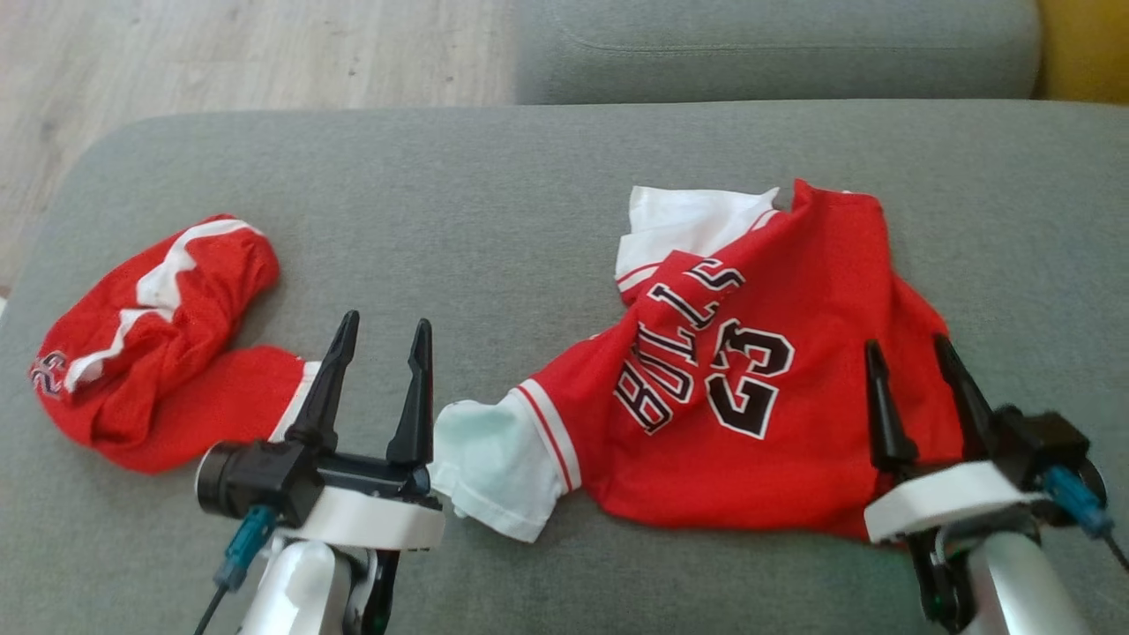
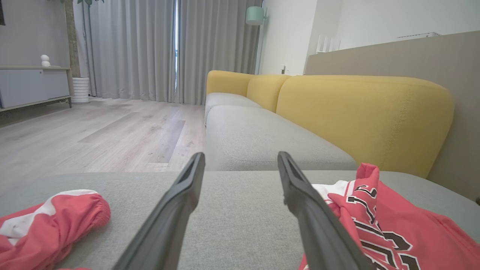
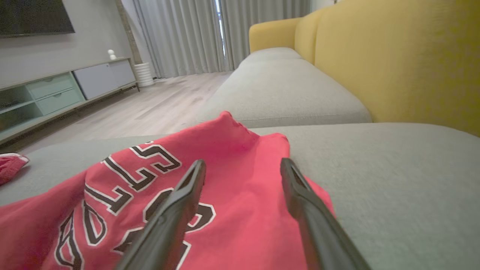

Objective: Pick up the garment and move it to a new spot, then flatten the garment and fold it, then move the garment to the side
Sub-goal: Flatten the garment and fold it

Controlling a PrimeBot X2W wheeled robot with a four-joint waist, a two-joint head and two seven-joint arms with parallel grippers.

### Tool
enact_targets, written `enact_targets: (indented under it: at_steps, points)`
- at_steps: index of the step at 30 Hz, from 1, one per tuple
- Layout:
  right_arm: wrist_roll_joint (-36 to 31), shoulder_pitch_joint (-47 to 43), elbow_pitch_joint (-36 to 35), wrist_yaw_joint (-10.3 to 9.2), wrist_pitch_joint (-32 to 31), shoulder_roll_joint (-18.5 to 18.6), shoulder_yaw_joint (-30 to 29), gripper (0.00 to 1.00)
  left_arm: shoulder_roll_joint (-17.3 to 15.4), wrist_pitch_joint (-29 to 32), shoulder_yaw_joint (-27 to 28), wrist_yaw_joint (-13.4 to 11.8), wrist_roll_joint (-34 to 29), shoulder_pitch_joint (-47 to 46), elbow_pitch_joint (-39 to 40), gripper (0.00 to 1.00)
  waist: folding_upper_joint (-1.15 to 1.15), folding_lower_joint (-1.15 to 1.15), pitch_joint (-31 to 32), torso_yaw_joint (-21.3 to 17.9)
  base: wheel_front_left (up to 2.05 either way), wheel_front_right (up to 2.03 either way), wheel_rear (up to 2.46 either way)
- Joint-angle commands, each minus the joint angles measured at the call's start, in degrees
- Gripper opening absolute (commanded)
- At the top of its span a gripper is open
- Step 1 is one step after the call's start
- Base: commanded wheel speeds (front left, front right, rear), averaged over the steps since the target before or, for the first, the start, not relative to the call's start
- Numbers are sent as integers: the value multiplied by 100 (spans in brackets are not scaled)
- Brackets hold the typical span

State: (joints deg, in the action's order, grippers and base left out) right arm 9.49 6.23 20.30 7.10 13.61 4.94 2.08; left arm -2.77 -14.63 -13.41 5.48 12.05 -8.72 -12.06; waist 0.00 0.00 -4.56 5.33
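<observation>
Left gripper (image 1: 387, 319) and right gripper (image 1: 908, 342) stand released low in frame; the Bulls jersey (image 1: 741, 388) lies rumpled centre-right on the sofa cushion (image 1: 494, 220). Flattening probably needs opposite edges pinched, drawn apart.

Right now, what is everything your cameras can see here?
cushion: one, grey, under both garments
jersey: one, red with white sleeves, lettered BULLS 23, rumpled on the cushion's right half
crumpled garment: one, red with white stripes, cushion's left end
sofa back: one, yellow, beyond on the right
floor: one, pale wood, beyond the cushion
curtains: one set, grey, far wall
cabinet: one, grey and pale green, along the wall
left end effector: one, dark, open, between the garments
right end effector: one, dark, open, over the jersey's right edge
</observation>
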Motion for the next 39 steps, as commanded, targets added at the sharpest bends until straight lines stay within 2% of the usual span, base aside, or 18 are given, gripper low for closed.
enact_targets:
  at_steps: [1,7,12,20,25,30,31,32,39]
  points:
    - [-73,110,-261,39,-13,-41,68,100,-10,-37,175,-31,-31,-49,210,100,0,0,4,-58,0,0,0]
    - [-249,20,-601,39,-159,-161,-63,100,-10,-37,143,-13,-41,-55,202,100,0,0,-30,-152,0,0,0]
    - [-401,387,-938,39,-375,-167,23,100,-10,-37,63,-10,-15,-174,235,100,0,0,-191,-45,0,0,0]
    - [-432,1673,-1164,39,-1158,260,561,100,-10,-37,-88,-35,114,-413,248,100,0,0,-607,421,0,0,0]
    - [-341,2595,-626,39,-2038,698,1089,100,-10,-37,-254,-88,295,-590,261,100,0,0,-847,817,0,0,0]
    - [192,3277,304,39,-3279,1029,1722,100,-10,-37,-476,-187,520,-700,284,100,0,0,-1020,1189,0,0,0]
    - [355,3402,490,39,-3549,1084,1789,100,-10,-37,-524,-205,558,-718,289,100,0,0,-1047,1258,0,0,0]
    - [355,3402,490,39,-3549,1084,1789,100,-10,-37,-524,-205,558,-718,289,100,0,0,-1047,1258,0,0,0]
    - [794,4070,1495,39,-5032,1633,2348,100,-10,-37,-810,-331,786,-828,341,100,0,0,-1203,1670,0,0,0]
